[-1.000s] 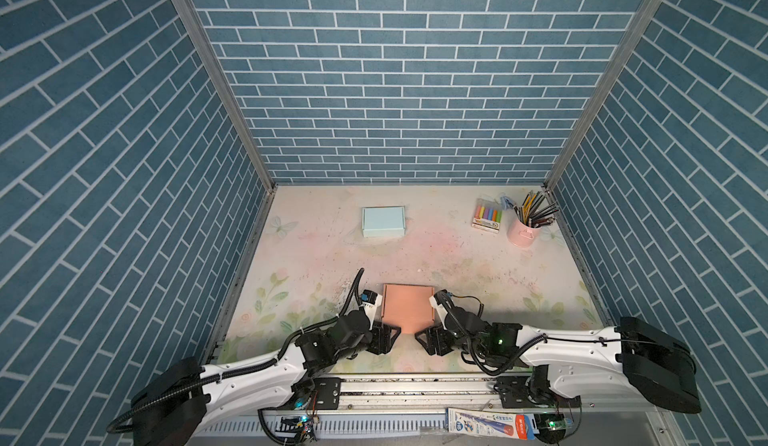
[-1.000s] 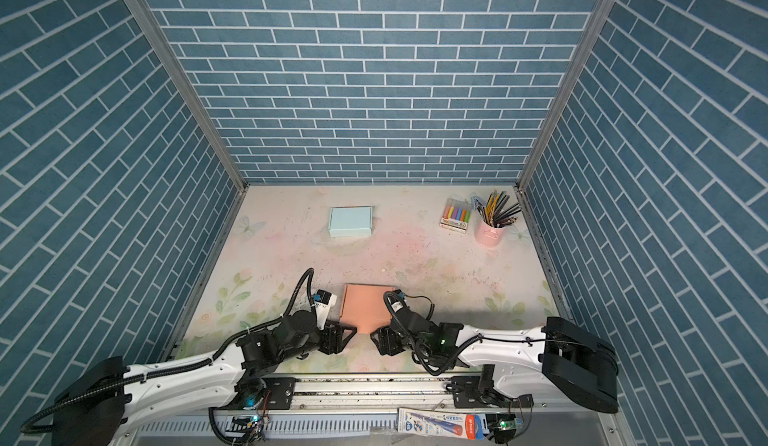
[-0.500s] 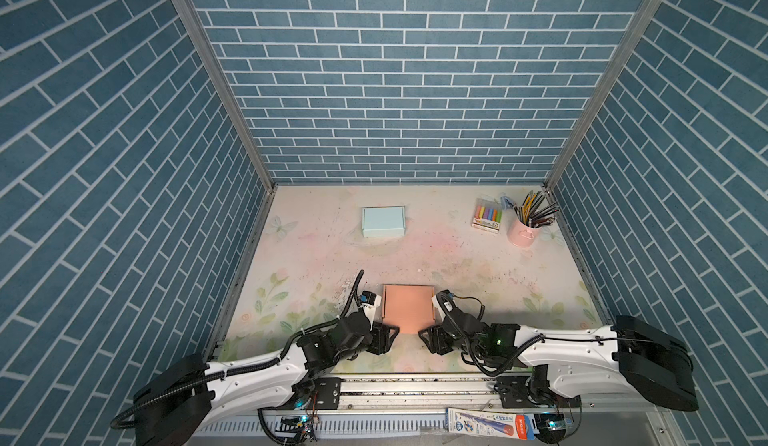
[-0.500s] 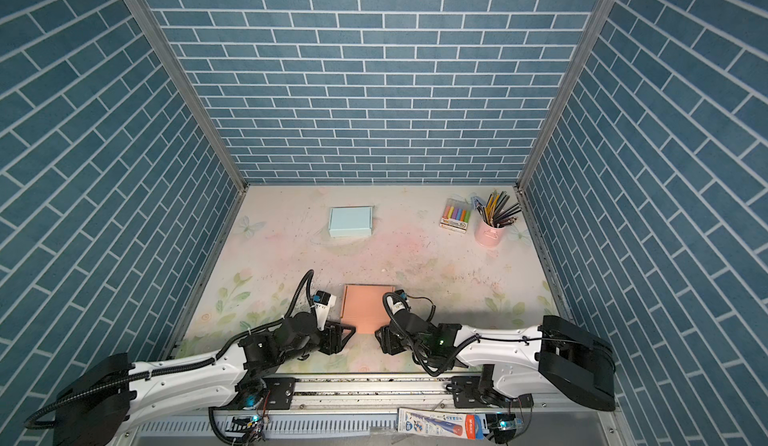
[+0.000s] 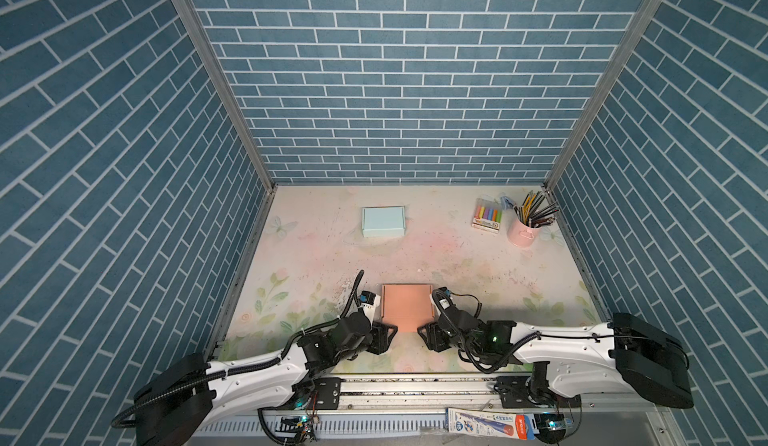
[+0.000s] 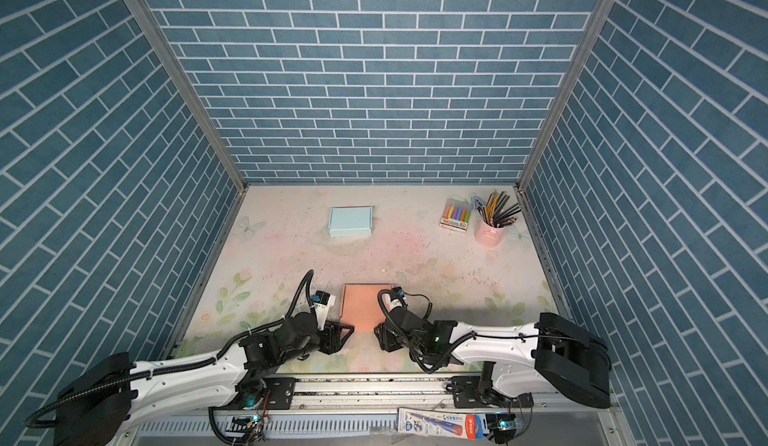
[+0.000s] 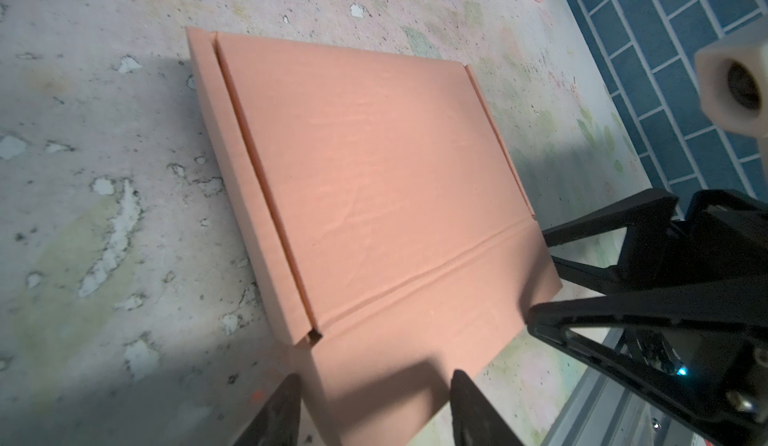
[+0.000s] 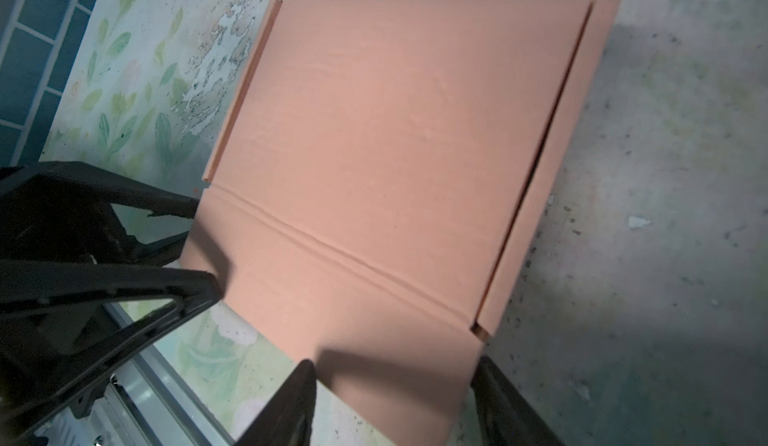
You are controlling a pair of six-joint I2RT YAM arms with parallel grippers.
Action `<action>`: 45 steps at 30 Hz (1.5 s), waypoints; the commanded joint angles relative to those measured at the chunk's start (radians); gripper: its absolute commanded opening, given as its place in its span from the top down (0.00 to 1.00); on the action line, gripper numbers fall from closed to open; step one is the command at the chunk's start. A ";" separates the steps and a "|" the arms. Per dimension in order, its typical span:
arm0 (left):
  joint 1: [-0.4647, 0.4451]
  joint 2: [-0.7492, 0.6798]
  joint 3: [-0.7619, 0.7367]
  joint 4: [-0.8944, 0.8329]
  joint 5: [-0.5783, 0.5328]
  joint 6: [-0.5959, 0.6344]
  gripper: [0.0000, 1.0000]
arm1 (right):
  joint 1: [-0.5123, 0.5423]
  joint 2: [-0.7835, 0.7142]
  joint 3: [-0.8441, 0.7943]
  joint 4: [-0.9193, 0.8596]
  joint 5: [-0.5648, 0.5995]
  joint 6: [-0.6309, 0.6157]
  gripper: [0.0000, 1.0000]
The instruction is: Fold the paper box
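The paper box (image 5: 406, 307) (image 6: 365, 305) is a salmon-coloured cardboard piece lying flat near the table's front edge. Its lid panel is down and one plain flap points toward the arms. My left gripper (image 5: 384, 334) (image 6: 340, 336) is open at the flap's left near corner. In the left wrist view that corner of the paper box (image 7: 374, 174) lies between the fingers of my left gripper (image 7: 374, 381). My right gripper (image 5: 428, 336) (image 6: 384, 336) is open at the right near corner. The right wrist view shows the paper box (image 8: 395, 132) with my right gripper (image 8: 395, 375) astride that corner.
A folded light-blue box (image 5: 383, 221) sits at the back centre. A marker pack (image 5: 487, 220) and a pink cup of pencils (image 5: 523, 232) stand at the back right. Blue brick walls close three sides, and a metal rail (image 5: 415, 386) runs along the front.
Both grippers' jaws have narrowed a little around the flap's near corners. The arms and the box have hardly moved.
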 commanded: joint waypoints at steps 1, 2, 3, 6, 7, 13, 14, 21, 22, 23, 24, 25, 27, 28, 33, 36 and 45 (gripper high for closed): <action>-0.005 0.021 0.012 0.016 -0.016 0.001 0.42 | 0.005 0.022 0.030 -0.021 0.021 -0.011 0.39; -0.005 0.028 0.016 0.018 -0.016 0.002 0.43 | 0.007 0.027 0.032 -0.021 0.020 -0.011 0.39; -0.006 0.035 0.019 0.020 -0.015 0.003 0.43 | 0.006 0.031 0.034 -0.019 0.019 -0.013 0.39; -0.005 0.048 0.022 0.027 -0.014 0.003 0.43 | 0.007 0.037 0.032 -0.013 0.024 -0.015 0.39; -0.005 0.049 0.023 0.026 -0.013 0.004 0.43 | 0.006 0.039 0.032 -0.014 0.026 -0.014 0.39; -0.006 0.051 0.023 0.028 -0.014 0.006 0.44 | 0.006 0.056 0.040 -0.025 0.035 -0.017 0.40; -0.005 0.051 0.023 0.031 -0.013 0.006 0.44 | 0.006 0.058 0.040 -0.027 0.037 -0.017 0.40; -0.005 0.073 0.025 0.045 -0.012 0.009 0.44 | 0.006 0.063 0.047 -0.041 0.057 -0.024 0.44; -0.006 0.073 0.024 0.043 -0.012 0.009 0.44 | 0.006 0.063 0.048 -0.041 0.060 -0.023 0.44; -0.006 0.071 0.023 0.043 -0.011 0.009 0.44 | 0.006 0.064 0.048 -0.041 0.060 -0.025 0.44; -0.007 0.067 0.022 0.041 -0.013 0.009 0.44 | 0.006 0.066 0.049 -0.043 0.062 -0.027 0.44; -0.006 0.062 0.021 0.035 -0.014 0.009 0.44 | 0.005 0.069 0.050 -0.045 0.064 -0.028 0.44; -0.006 0.044 0.018 0.016 -0.021 0.010 0.44 | 0.005 0.074 0.052 -0.046 0.066 -0.030 0.44; -0.005 0.032 0.015 0.005 -0.026 0.010 0.44 | 0.005 0.078 0.054 -0.046 0.067 -0.031 0.44; 0.023 -0.027 0.011 -0.056 -0.003 0.030 0.32 | 0.004 0.095 0.067 -0.054 0.067 -0.042 0.44; 0.047 -0.075 0.014 -0.099 0.007 0.045 0.29 | 0.001 0.097 0.069 -0.059 0.071 -0.041 0.44; 0.236 -0.114 0.083 -0.164 0.069 0.182 0.28 | -0.004 0.095 0.066 -0.062 0.073 -0.043 0.44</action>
